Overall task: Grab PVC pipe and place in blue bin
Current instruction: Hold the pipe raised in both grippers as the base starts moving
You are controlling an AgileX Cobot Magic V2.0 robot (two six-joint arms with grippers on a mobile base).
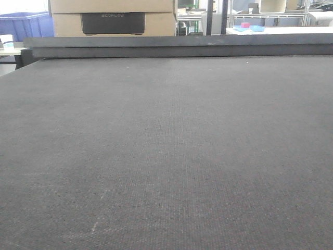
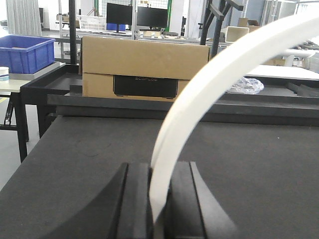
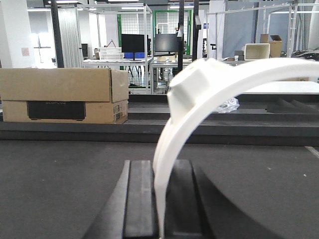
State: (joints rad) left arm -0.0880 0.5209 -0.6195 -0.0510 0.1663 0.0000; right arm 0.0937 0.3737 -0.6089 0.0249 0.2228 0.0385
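Note:
In the left wrist view, a slim white arc, fixed to my left gripper, rises in front of the black pads and sweeps to the upper right. The left gripper is shut. In the right wrist view a similar white curved piece (image 3: 199, 99), with a blocky part near its top, is fixed to my shut right gripper (image 3: 160, 199). The blue bin (image 2: 25, 52) sits on a side table beyond the mat's far left corner, also visible from the front (image 1: 26, 23). Neither gripper shows in the front view.
A dark mat (image 1: 166, 156) covers the table, with a raised black rail (image 1: 177, 46) along its far edge. Behind the rail stands a cardboard box (image 1: 112, 18). Crumpled clear plastic (image 2: 244, 84) lies at the back right.

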